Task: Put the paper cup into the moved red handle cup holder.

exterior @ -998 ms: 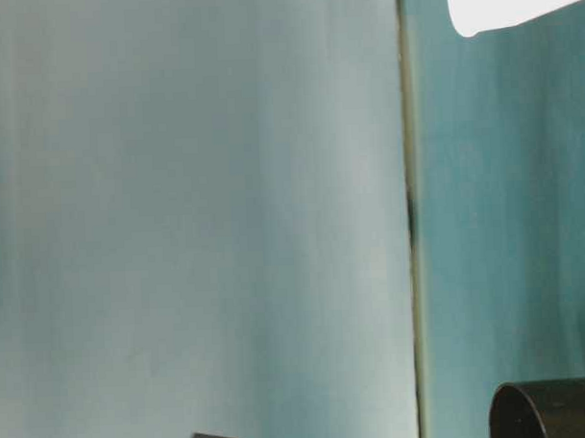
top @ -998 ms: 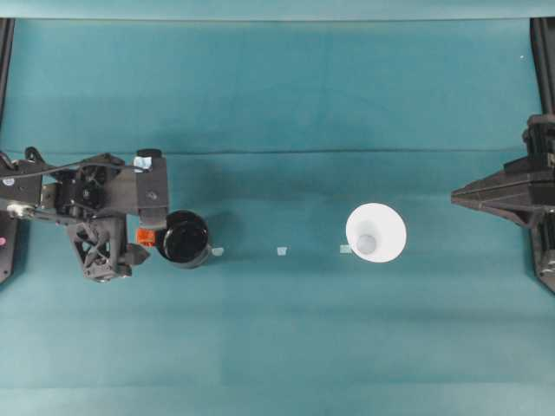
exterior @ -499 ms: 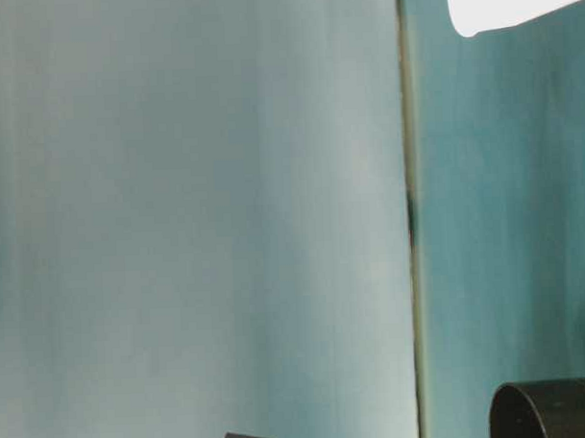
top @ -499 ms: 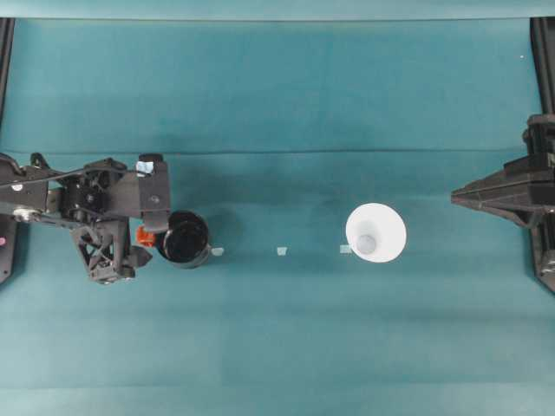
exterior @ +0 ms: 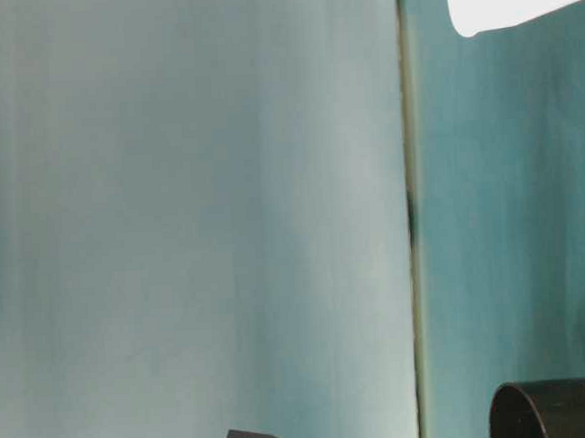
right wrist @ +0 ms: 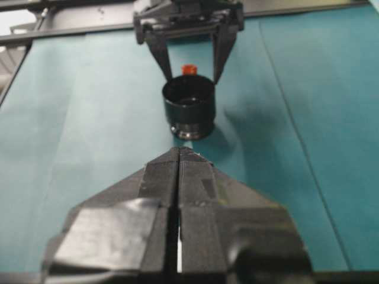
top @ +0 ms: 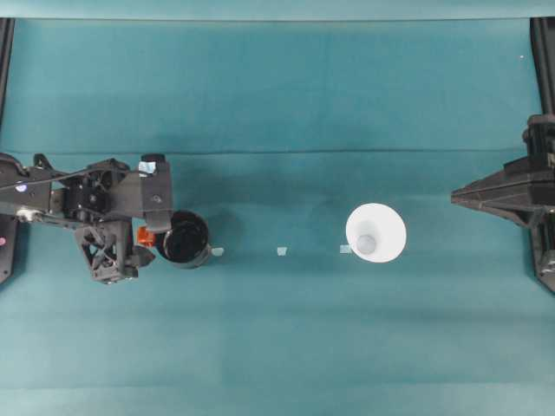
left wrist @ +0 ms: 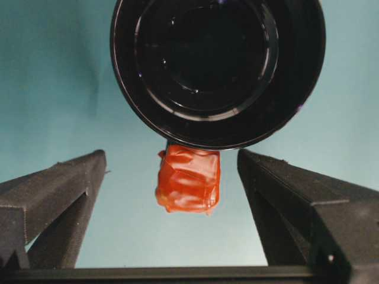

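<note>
Teal cloth-covered table (top: 286, 95), perhaps a pale blurred wall (exterior: 196, 222) behind.

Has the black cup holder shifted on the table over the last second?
No. In the overhead view the red handle cup holder sits just as far from the small tape mark beside it as before, near the left gripper, whose fingers straddle its handle.

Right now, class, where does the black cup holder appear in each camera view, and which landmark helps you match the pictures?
Overhead: the black cup holder stands left of centre on the teal cloth.
Table-level: its dark rim shows, cropped by the picture's edge.
Left wrist: large, upper middle, looking into its mouth.
Right wrist: upright, upper middle.
Shared landmark: the red handle on its side, also seen at and.
</note>
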Tool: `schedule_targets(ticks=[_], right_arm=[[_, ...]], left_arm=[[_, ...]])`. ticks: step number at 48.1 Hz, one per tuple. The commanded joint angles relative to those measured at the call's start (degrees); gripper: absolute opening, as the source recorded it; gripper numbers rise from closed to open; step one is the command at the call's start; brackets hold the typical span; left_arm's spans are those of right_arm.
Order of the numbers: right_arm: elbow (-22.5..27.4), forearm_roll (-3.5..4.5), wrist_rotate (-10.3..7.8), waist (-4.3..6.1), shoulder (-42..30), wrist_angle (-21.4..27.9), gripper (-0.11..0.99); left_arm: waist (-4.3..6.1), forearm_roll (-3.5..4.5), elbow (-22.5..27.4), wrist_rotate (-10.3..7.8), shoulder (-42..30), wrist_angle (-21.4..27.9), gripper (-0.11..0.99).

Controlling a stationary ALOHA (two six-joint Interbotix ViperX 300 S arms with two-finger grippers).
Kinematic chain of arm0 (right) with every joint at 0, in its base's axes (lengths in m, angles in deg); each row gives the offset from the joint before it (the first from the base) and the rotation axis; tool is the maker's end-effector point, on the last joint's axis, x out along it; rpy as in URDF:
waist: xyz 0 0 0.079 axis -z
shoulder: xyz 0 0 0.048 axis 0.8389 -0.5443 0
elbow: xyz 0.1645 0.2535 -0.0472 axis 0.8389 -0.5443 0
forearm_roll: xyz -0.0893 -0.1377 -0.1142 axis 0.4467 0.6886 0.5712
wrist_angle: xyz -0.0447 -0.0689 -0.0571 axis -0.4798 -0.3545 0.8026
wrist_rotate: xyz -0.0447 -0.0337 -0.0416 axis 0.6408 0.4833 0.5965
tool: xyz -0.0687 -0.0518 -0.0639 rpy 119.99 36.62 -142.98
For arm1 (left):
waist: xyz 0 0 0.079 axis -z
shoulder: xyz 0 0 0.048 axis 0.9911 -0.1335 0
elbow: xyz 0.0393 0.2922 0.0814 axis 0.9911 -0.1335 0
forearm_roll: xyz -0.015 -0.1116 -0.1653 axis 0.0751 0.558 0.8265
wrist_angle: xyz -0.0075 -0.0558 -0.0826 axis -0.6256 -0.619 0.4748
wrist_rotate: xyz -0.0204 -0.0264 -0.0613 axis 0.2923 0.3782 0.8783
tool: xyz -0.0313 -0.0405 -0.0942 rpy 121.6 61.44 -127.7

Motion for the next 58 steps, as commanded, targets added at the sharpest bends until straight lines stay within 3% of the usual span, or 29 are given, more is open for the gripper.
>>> schedule_targets(ticks=[1, 9, 13, 17, 23, 25, 58], right_arm=[[1.49, 0.00, -0.62, 0.09, -0.44, -0.18, -0.11], [1.49, 0.00, -0.62, 0.09, -0.44, 0.09, -0.11], [1.41, 0.00, -0.62, 0.09, -0.44, 0.09, -0.11], [1.41, 0.00, -0.62, 0.09, -0.44, 0.09, -0.11], [1.41, 0.00, -0.62, 0.09, -0.44, 0.09, -0.11], [1.49, 0.00, -0.62, 0.09, -0.44, 0.09, -0.11], [1.49, 0.00, -0.62, 0.09, -0.44, 0.09, -0.11]], left_arm=[[-0.18, -0.09, 0.35, -0.09, 0.09, -0.26, 0.99], [-0.18, -0.09, 0.26, -0.09, 0.00, -0.35, 0.98], [-0.18, -0.09, 0.26, -0.18, 0.09, -0.26, 0.92], [-0.09, -0.09, 0.26, 0.00, 0.09, 0.00, 0.73], [-0.26, -0.09, 0.79, 0.00, -0.26, 0.18, 0.35], [-0.18, 0.00, 0.88, 0.00, -0.35, 0.18, 0.28], [-0.18, -0.09, 2.46, -0.79, 0.79, 0.26, 0.28]])
